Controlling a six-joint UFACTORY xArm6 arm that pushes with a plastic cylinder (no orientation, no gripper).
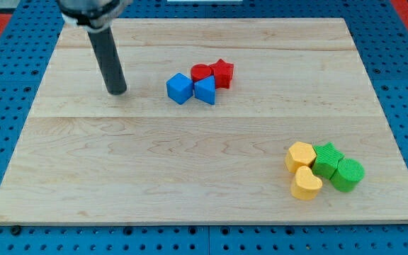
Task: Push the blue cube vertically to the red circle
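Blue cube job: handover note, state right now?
My tip rests on the board, apart from every block, to the view's left of the blue cube.
The blue cube sits down-left of the red circle, with a blue triangular block touching its right side and a red star right of the circle.
Done: no contact with the cube yet.
Left: come round to the cube and push it into line with the red circle.
Yellow and green blocks at lower right are uninvolved.

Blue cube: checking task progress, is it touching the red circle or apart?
Cannot tell: blue cube sits just left-below the red circle; any gap is unclear. My tip is left, apart.
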